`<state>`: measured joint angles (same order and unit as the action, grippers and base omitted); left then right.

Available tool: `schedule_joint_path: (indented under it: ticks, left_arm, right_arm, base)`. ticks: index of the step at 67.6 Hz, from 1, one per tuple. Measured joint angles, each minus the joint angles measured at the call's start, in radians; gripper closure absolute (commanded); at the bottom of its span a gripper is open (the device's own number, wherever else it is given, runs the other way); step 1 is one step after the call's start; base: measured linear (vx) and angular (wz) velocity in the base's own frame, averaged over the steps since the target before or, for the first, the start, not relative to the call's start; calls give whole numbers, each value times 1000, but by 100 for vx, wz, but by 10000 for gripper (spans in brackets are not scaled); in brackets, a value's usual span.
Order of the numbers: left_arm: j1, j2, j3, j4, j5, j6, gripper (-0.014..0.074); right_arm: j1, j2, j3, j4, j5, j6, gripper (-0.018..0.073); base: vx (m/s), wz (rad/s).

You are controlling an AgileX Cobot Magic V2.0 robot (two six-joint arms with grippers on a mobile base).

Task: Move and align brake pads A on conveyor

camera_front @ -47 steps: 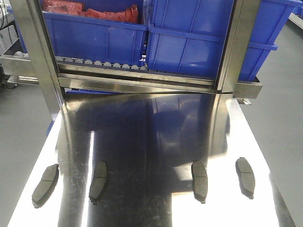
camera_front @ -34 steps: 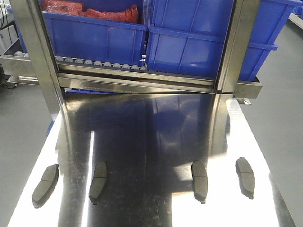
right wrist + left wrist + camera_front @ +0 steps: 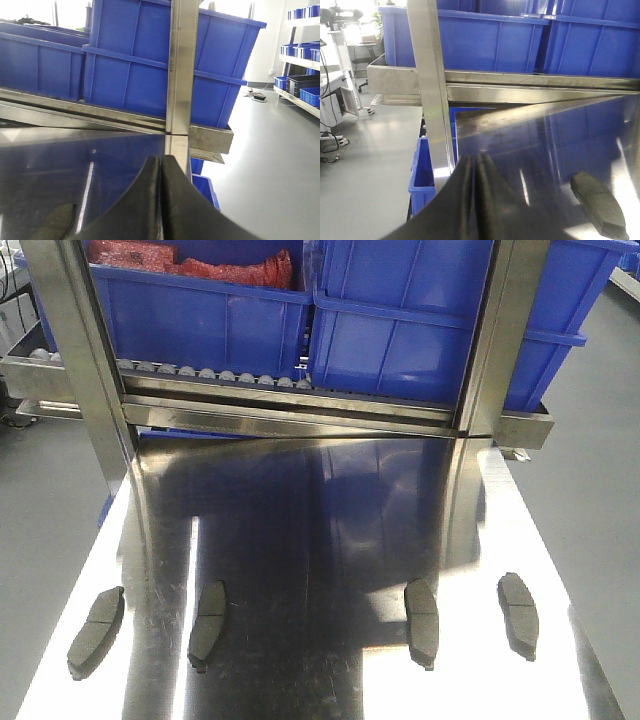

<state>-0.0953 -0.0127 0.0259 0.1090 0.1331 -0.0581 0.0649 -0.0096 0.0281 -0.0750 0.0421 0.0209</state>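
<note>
Four brake pads (image 3: pixel 207 625) lie flat in a loose row across the near part of a shiny steel counter (image 3: pixel 320 530), friction faces up, well apart from one another. The far-left pad (image 3: pixel 96 632) is tilted off the line of the others. The far-right pad (image 3: pixel 518 614) sits near the counter's right edge. Behind the counter is a steel roller rack (image 3: pixel 210 373) carrying blue bins (image 3: pixel 430 320). The counter itself seems to be the conveyor, so the pads are already on it.

The left gripper (image 3: pixel 476 161) is above the counter's left side with its jaws pressed together and nothing between them. One pad (image 3: pixel 598 204) lies ahead and to its right. The right gripper (image 3: pixel 161 162) is likewise closed and empty, with one pad (image 3: pixel 57 222) low to its left and a steel post (image 3: pixel 179 75) straight ahead.

The next step appears to be the first reach for a pad. To do it well, each arm would likely need to spread its jaws before descending, then come down across a pad's narrow width at the centre groove. The pads are thin and the steel looks slick, so a skewed grip could make a pad slide or pivot. Turning the wrist to match the tilted pad would help.

No brand, label or writing can be read on the pads, bins or rack.
</note>
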Motion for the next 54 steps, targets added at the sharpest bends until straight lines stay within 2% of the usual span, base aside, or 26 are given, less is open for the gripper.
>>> schedule_joint_path:
  ticks: [54]
  left_arm:
    - [0, 0, 0, 0, -16, 0, 603]
  right_arm:
    - [0, 0, 0, 0, 0, 0, 571]
  base:
    - [0, 0]
